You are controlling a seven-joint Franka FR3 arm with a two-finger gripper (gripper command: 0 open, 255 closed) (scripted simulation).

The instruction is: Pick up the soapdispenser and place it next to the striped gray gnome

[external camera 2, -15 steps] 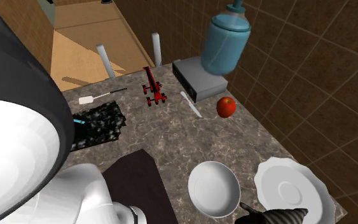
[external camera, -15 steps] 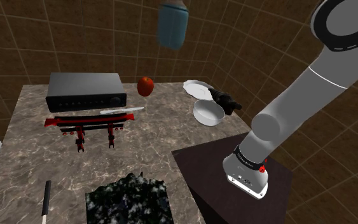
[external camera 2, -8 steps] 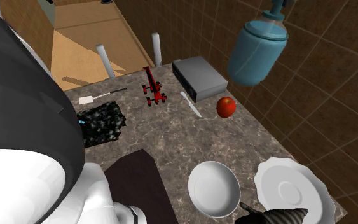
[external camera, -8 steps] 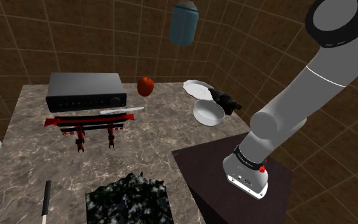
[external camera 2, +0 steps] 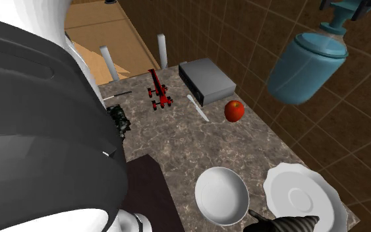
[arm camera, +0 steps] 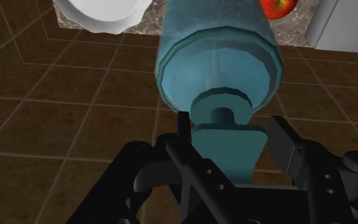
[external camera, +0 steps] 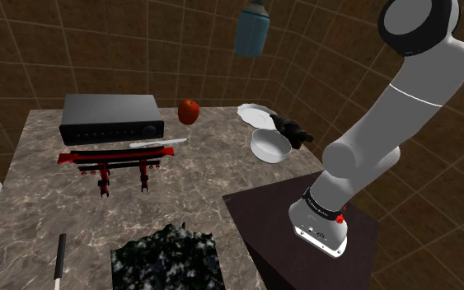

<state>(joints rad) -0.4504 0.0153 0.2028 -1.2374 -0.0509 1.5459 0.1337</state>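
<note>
Since a second ago the dispenser (external camera: 253,30) has travelled toward the shoulder view's right and a little higher. It hangs high above the far edge of the table (external camera: 197,189), beyond the apple (external camera: 189,110). Below on the table sit a black box (external camera: 112,119), a red toy (external camera: 110,161), a bowl (external camera: 269,146) and a plate (external camera: 255,113). The dark gnome (external camera: 292,130) lies just beside the bowl. The arm (external camera: 386,123) rises from the stand (external camera: 263,214).

In the second exterior view the dispenser (external camera 2: 307,67) hangs tilted in mid-air, pump end up, out past the table's edge and well apart from the gnome (external camera 2: 289,223) at the bottom. The gripper (external camera 2: 346,8) meets its pump at the top edge. The apple (external camera 2: 234,111), bowl (external camera 2: 221,196) and plate (external camera 2: 300,198) rest on the table (external camera 2: 177,142).

In the wrist view the gripper (arm camera: 231,130) pinches the dispenser (arm camera: 217,57) by its pump head, one finger on each side. Past the bottle show the apple (arm camera: 277,6) and a white dish (arm camera: 98,13), possibly the plate.
</note>
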